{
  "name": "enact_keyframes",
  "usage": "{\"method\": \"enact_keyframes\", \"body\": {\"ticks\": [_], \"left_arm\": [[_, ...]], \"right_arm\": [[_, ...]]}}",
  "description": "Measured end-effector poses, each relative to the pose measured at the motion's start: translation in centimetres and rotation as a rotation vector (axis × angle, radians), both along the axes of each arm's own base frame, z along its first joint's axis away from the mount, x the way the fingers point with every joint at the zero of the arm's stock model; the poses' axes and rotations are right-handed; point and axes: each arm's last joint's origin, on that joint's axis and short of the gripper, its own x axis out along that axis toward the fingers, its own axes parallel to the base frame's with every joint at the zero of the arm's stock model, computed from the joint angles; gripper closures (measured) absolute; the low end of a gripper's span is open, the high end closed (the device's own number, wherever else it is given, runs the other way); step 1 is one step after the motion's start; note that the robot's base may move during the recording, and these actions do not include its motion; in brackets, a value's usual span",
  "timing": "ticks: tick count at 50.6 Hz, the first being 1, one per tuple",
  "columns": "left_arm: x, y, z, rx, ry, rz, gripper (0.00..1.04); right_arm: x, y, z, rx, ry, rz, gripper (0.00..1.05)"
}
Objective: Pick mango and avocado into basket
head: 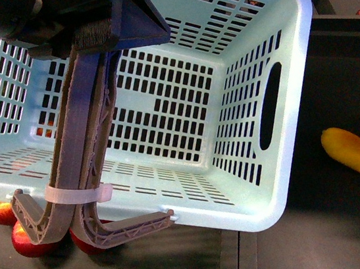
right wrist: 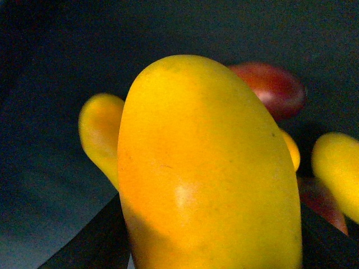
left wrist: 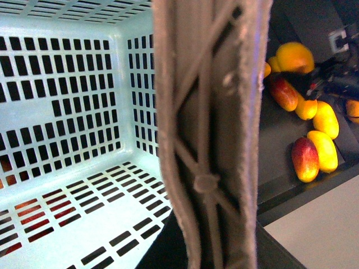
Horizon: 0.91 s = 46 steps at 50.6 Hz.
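The left hand (head: pixel 90 35) is over the empty basket (head: pixel 290 60), which stands open beside the loose fruit (head: pixel 350 150); the right hand (right wrist: pixel 205 249) clamps the mango (right wrist: pixel 207 157), seemingly lifted clear, ready for dropping in

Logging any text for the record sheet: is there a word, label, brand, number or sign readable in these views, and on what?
None can be read.
The basket, the left hand's brown fingers and the white zip tie bear no print.
The mango shows no sticker.
A small pale part behind the fruit in the left wrist view is too blurred to tell.
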Motion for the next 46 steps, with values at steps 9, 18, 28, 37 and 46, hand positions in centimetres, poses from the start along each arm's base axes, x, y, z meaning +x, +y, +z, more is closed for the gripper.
{"method": "enact_keyframes", "body": {"ticks": [9,18,28,37,46], "left_arm": [[0.0,0.0,0.0,0.000,0.000,0.000,0.98],[0.0,0.0,0.0,0.000,0.000,0.000,0.98],[0.0,0.0,0.0,0.000,0.000,0.000,0.98],[0.0,0.0,0.0,0.000,0.000,0.000,0.98],[0.0,0.0,0.0,0.000,0.000,-0.001,0.98]], "right_arm": [[-1.0,3.1,6.8,0.079,-0.101,0.033,0.43],[-2.3,9.2,15.3,0.095,-0.229,0.159,0.43],[-3.9,17.3,20.6,0.077,-0.310,0.306,0.43],[-4.0,23.3,21.4,0.092,-0.286,0.405,0.43],[-3.9,27.1,22.3,0.087,-0.301,0.470,0.43]]}}
